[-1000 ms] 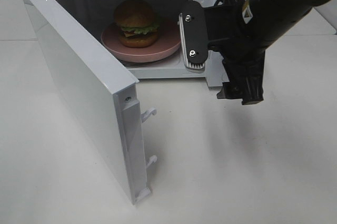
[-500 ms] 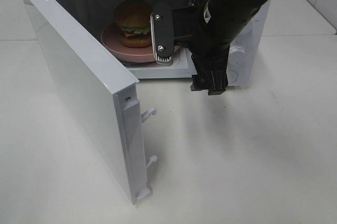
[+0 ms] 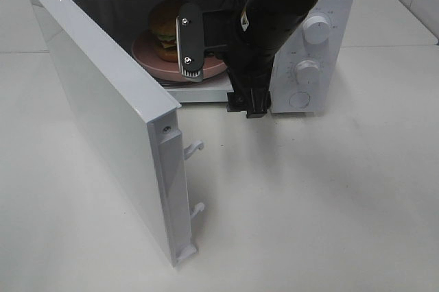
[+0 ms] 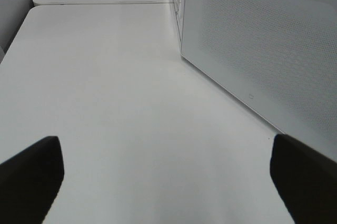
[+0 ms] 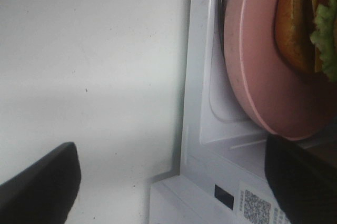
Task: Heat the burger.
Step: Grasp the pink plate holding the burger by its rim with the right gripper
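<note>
A burger sits on a pink plate inside a white microwave, the plate resting well within the cavity so the door can swing past its rim. The door, hinged on the left of the high view, stands wide open over the white table, its latch hooks pointing out into the room. The right hand hangs at the mouth of the oven, fingers spread and gripping nothing, one finger crossing in front of the burger and partly hiding it from the high camera. Its wrist camera looks across the oven's front sill at the plate and at the bun, lettuce and cheese above it. The left hand, also spread and empty, hovers low over bare table beside a white perforated panel, apparently the outer face of the door, a spot from which it could push the door shut. With the food in place, the work left appears to be closing that door and turning the dials on the control panel.
</note>
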Robot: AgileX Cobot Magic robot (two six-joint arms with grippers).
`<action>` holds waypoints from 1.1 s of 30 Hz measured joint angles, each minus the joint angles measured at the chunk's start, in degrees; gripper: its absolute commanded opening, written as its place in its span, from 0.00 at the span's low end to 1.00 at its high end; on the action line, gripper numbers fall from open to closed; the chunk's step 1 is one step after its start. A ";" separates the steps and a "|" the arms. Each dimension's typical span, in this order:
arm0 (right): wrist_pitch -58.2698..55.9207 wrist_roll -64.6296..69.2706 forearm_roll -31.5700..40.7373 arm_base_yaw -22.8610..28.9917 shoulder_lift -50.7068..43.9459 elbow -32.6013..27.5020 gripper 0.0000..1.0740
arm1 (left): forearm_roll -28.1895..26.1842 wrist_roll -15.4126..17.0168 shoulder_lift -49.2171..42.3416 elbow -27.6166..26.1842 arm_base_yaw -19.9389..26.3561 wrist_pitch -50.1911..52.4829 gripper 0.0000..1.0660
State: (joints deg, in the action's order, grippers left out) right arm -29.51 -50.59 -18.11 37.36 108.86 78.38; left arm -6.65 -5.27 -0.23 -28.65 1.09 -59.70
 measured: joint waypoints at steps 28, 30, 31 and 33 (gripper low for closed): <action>2.58 2.69 0.34 0.00 12.72 12.32 0.81 | 0.00 0.00 0.00 0.00 0.00 0.00 0.94; 2.58 2.92 0.34 0.00 13.87 13.64 0.81 | 0.00 0.00 0.00 0.00 0.00 0.00 0.94; 2.58 3.09 0.34 0.00 14.32 14.21 0.81 | 0.00 0.00 0.00 0.00 0.00 0.00 0.94; 2.58 3.55 0.34 0.00 15.24 15.36 0.80 | 0.06 0.00 0.00 0.00 0.00 0.00 0.94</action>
State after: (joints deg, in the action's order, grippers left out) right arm -26.93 -47.04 -17.76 37.36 124.10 93.74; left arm -6.59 -5.27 -0.23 -28.65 1.09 -59.70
